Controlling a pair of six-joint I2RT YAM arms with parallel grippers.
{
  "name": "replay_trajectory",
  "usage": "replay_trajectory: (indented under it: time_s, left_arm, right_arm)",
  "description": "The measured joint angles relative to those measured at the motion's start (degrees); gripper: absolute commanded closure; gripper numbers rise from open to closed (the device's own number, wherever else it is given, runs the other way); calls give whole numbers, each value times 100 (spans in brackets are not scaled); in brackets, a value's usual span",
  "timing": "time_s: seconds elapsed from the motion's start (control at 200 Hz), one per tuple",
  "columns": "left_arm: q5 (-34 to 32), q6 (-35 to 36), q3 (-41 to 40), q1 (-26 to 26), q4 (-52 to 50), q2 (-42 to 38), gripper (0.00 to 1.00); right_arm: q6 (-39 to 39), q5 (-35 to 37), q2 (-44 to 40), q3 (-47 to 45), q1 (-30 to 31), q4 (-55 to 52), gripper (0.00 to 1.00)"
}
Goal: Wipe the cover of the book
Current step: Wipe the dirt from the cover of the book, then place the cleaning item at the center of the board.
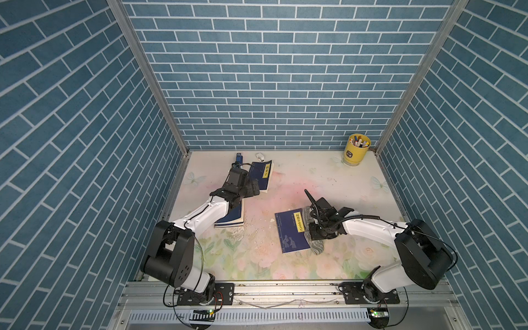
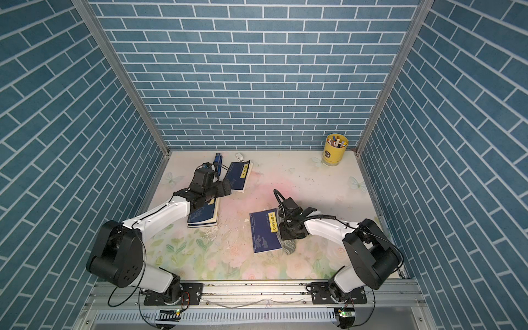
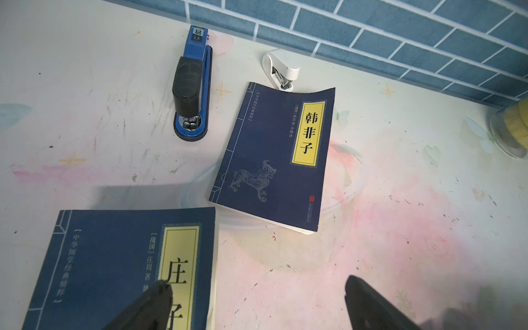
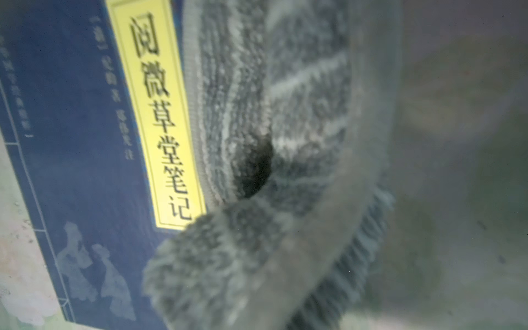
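A dark blue book [image 1: 291,233] [image 2: 264,233] with a yellow title strip lies flat near the table's front centre. A grey striped cloth [image 1: 315,245] [image 2: 288,246] is draped over its right edge, next to the strip. My right gripper [image 1: 315,228] [image 2: 285,230] is down on that cloth and shut on it. In the right wrist view the cloth [image 4: 285,114] covers the fingers and the book [image 4: 71,143] shows beside it. My left gripper [image 3: 255,285] [image 1: 251,188] is open at the back left, holding nothing.
Two more blue books lie at the left, one far [image 1: 263,175] [image 3: 274,160] and one near [image 1: 231,217] [image 3: 114,271], under the left arm. A blue stapler [image 3: 191,85], a white staple remover [image 3: 281,68] and a yellow pen cup [image 1: 356,150] stand along the back wall.
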Motion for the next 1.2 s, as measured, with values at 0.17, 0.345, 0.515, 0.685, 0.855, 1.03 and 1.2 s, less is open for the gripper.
replay_trajectory:
  time_s: [0.17,0.345,0.515,0.685,0.855,1.03,1.2]
  left_arm:
    - [129,-26,-74,-2,85,-90,0]
    - [264,-140,-503,-11,212,-450,0]
    - [385,-269,-922,-153,356,-632,0]
    - [404,-367,-1126,-581,387,-649,0]
    - [363,-472,-1130,-1036,426,-649,0]
    - [227,-671,-1235,-1449,496,-586,0]
    - [225,-949,-1469,-1823,579,-514,0]
  right_arm:
    - [-35,256,-146,361,-564,-612,92]
    - [-306,822,-155,1272,-1211,-1095,91]
    - [-588,1233,111,1759,-1602,-1263,73]
    - [-811,1307,557,1937,-1631,-1432,56]
    - [-1014,1217,728,2118,-1631,-1515,39]
    - [-1121,1097,682,2251,-1600,-1567,35]
    - [-1154,682,348,2208,-1252,-1530,40]
